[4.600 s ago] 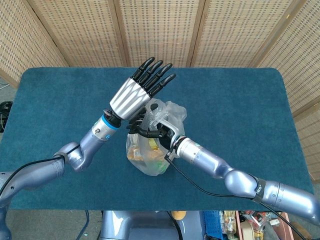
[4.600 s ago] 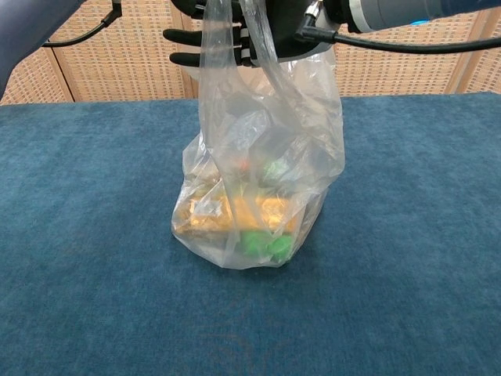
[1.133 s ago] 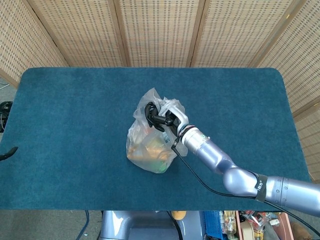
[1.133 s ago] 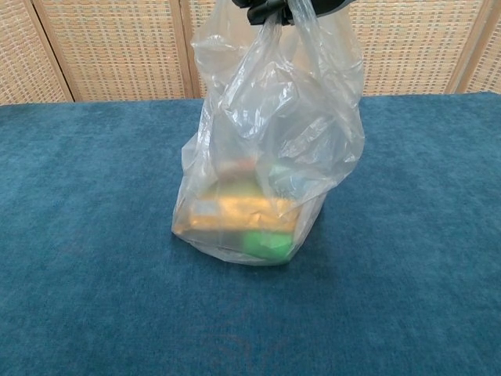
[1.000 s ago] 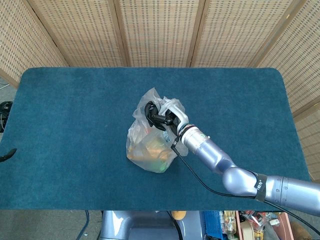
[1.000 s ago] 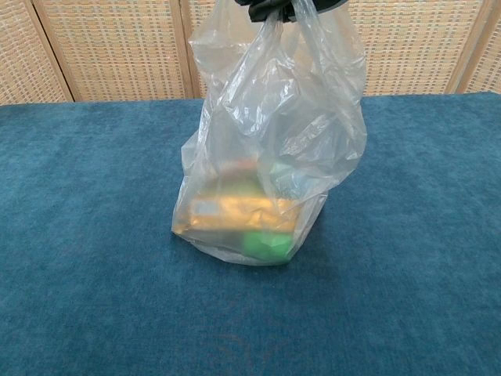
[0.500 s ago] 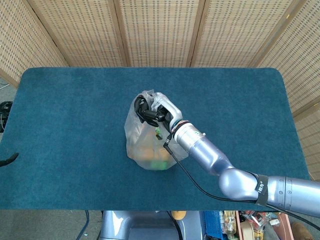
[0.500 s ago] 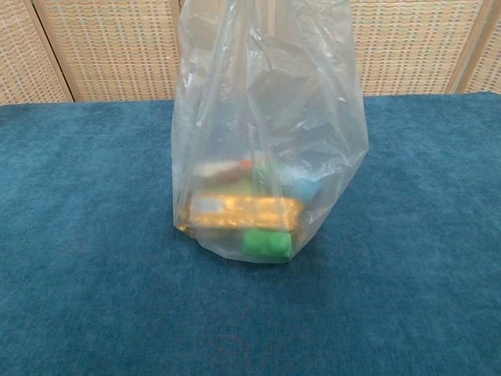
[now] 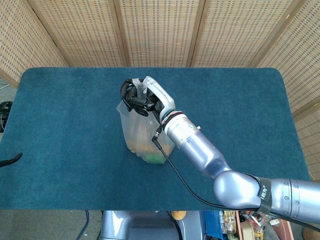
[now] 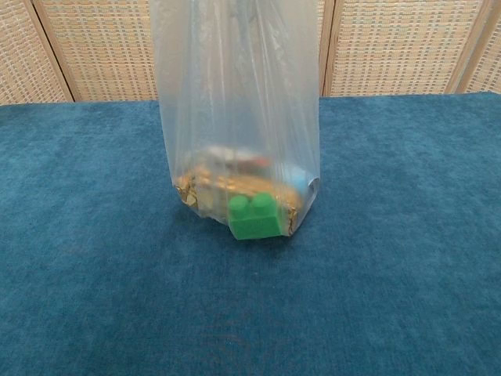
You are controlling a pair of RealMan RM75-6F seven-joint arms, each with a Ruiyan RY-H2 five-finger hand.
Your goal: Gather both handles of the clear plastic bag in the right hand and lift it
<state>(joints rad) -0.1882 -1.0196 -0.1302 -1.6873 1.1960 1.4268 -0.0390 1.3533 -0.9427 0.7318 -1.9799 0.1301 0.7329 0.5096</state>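
The clear plastic bag (image 9: 141, 136) hangs stretched tall and taut from my right hand (image 9: 143, 99), which grips both handles bunched together at the top. In the chest view the bag (image 10: 235, 102) fills the middle of the frame, and its top and the hand are cut off above. At the bottom of the bag lie a green toy brick (image 10: 255, 216) and a golden packet (image 10: 227, 186). The bag's underside sits slightly above the blue table (image 10: 407, 251). My left hand shows only as a dark fingertip at the left edge of the head view.
The blue carpeted table (image 9: 240, 110) stretches wide on all sides of the bag. Woven wicker screens (image 9: 160, 30) stand behind its far edge. A dark fingertip of my left hand pokes in at the left edge.
My right hand has risen with the handles. The slack bag has pulled taut and its bottom has come up off the table.
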